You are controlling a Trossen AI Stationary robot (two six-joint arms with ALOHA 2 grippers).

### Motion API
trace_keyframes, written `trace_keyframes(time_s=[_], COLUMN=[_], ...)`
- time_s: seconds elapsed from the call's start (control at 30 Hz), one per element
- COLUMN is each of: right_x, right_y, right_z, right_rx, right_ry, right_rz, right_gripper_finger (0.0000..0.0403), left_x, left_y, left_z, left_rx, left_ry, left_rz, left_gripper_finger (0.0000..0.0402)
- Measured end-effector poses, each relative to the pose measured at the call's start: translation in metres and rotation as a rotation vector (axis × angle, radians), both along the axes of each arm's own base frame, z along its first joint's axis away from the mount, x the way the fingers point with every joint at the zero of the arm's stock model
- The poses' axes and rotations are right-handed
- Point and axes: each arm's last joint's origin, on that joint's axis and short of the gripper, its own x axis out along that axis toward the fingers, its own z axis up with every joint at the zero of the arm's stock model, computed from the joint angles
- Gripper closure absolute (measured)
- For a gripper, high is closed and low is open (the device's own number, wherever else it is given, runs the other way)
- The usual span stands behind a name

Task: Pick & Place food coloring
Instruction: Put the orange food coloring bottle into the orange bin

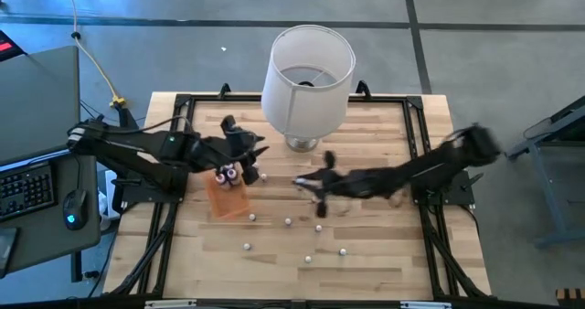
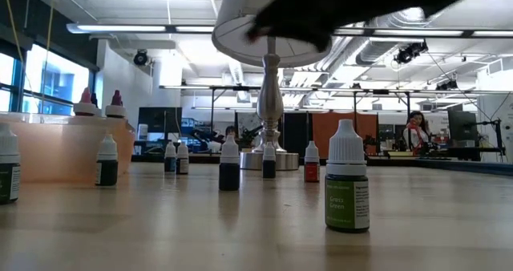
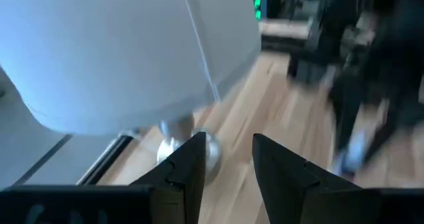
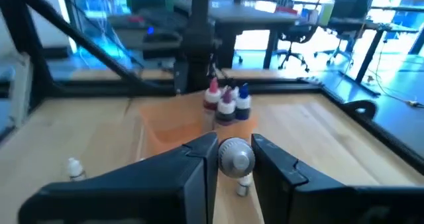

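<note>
The food coloring bottles are tiny, with white or coloured tops. Three with red, purple and blue tops [image 4: 226, 99] stand in the orange tray [image 1: 227, 199]. Several more stand loose on the wood [image 1: 287, 221], the nearest in the low view labelled green [image 2: 347, 177]. My right gripper [image 4: 236, 161] hovers near the table's middle [image 1: 303, 183], right of the tray, shut on one white-capped bottle. My left gripper [image 3: 228, 168] is open and holds nothing; it hangs over the tray's far end [image 1: 251, 158] and points toward the lamp base [image 3: 189, 148]. My right gripper has a food coloring bottle pinched between its two fingers, one on each side just under the ribbed white cap [image 4: 236, 155]. The cap's top faces the wrist camera. The bottle's body is hidden behind the cap and fingers. The gripper shows high above the tabletop in the low view.
A big white lampshade [image 1: 308, 79] on a metal stand [image 2: 270, 111] rises at the table's far middle, close to both grippers. A black frame runs round the table edges [image 1: 416, 135]. A keyboard and mouse [image 1: 27, 190] sit on a side desk to the left.
</note>
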Motion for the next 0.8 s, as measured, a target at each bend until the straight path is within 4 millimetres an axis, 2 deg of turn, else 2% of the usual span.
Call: trace_keyframes(time_s=[0.17,0.27,0.4,0.57,0.63,0.8], right_x=[0.082,0.12,0.159,0.185,0.194,0.199], right_y=[0.014,0.017,0.015,0.009,0.007,0.003], right_z=[-0.011,-0.019,-0.034,-0.057,-0.064,-0.069], right_rx=[-0.05,-0.078,-0.094,-0.117,-0.108,-0.139], right_ry=[0.024,0.064,0.146,0.304,0.31,0.315], right_rz=[0.053,0.058,0.046,0.061,0.08,0.095], right_gripper_finger=[0.0332,0.0332,0.0331,0.033,0.033,0.0324], left_x=[-0.008,-0.009,-0.009,-0.008,-0.008,-0.009], left_y=[0.001,0.001,0.001,0.0,0.0,0.0], left_z=[0.007,0.002,-0.001,-0.006,-0.007,-0.008], left_rx=[-0.011,-0.011,-0.022,-0.056,-0.059,-0.063], left_ry=[-0.027,0.011,0.046,0.076,0.083,0.097], left_rz=[-0.004,-0.012,-0.035,-0.026,-0.027,-0.032], left_gripper_finger=[0.028,0.028,0.028,0.028,0.028,0.028])
